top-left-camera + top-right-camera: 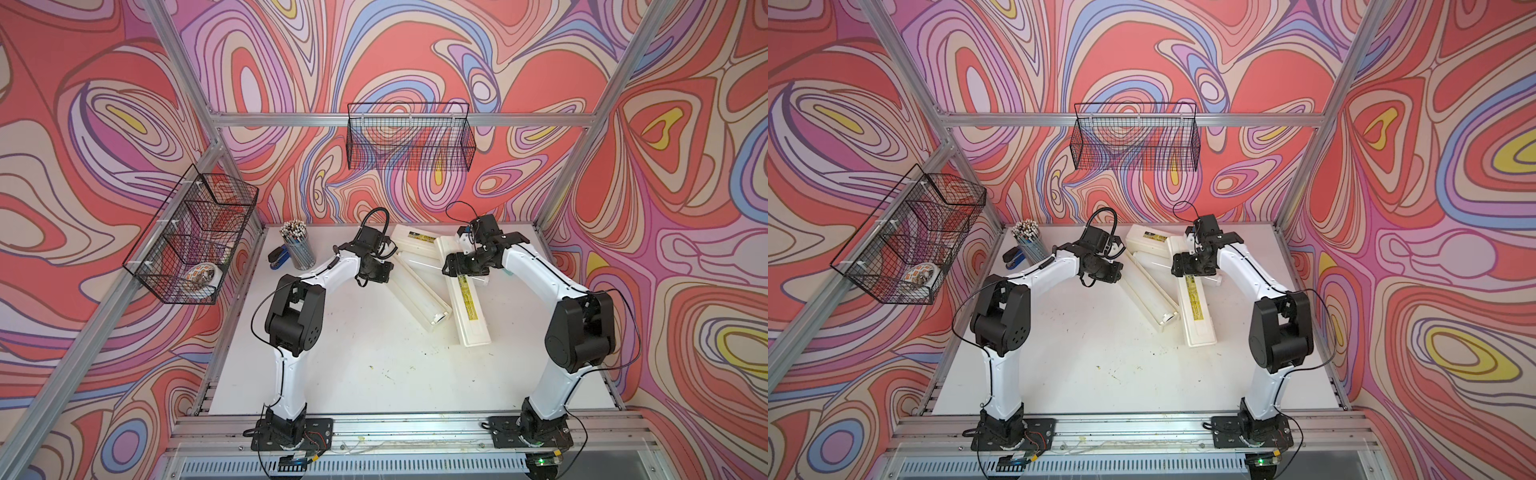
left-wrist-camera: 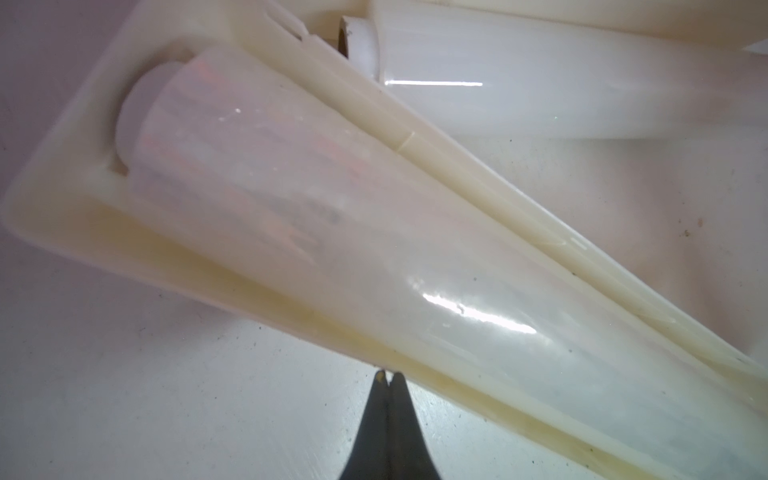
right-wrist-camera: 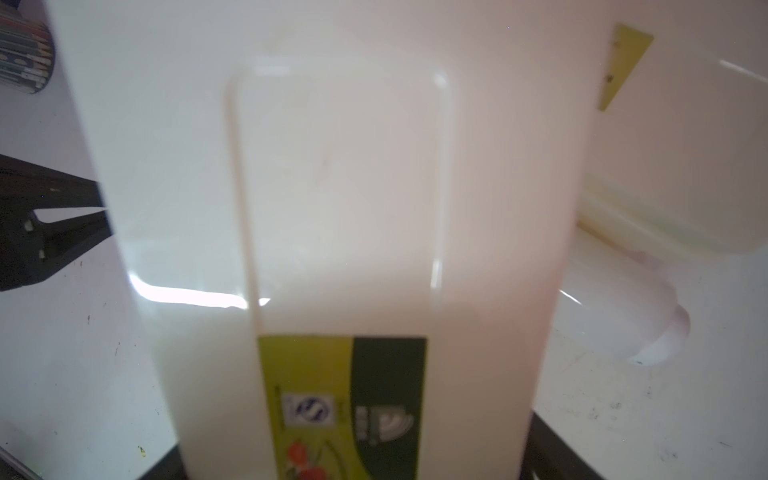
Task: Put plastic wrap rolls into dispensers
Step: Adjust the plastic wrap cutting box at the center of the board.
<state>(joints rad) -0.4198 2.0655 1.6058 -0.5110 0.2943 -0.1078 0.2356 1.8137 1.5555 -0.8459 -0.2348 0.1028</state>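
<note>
- On the desk (image 1: 353,361), toward the back, you have one plastic wrap roll (image 2: 332,249) already seated along the trough of the open dispenser (image 2: 83,232). The lid is not shut.
- The second roll (image 2: 540,95) lies loose just beside that dispenser, outside any box.
- Your left end effector (image 2: 386,378) has its jaws together and holds nothing. Its tips are at the open dispenser's outer wall.
- Your right end effector (image 1: 463,270) holds the open dispenser's loose lid above the desk with fingers against both long sides, so it reads as clamped on it.
- Roughly half looks done. You have yet to open the closed dispenser, load the second roll, and probably shut the lids.
</note>
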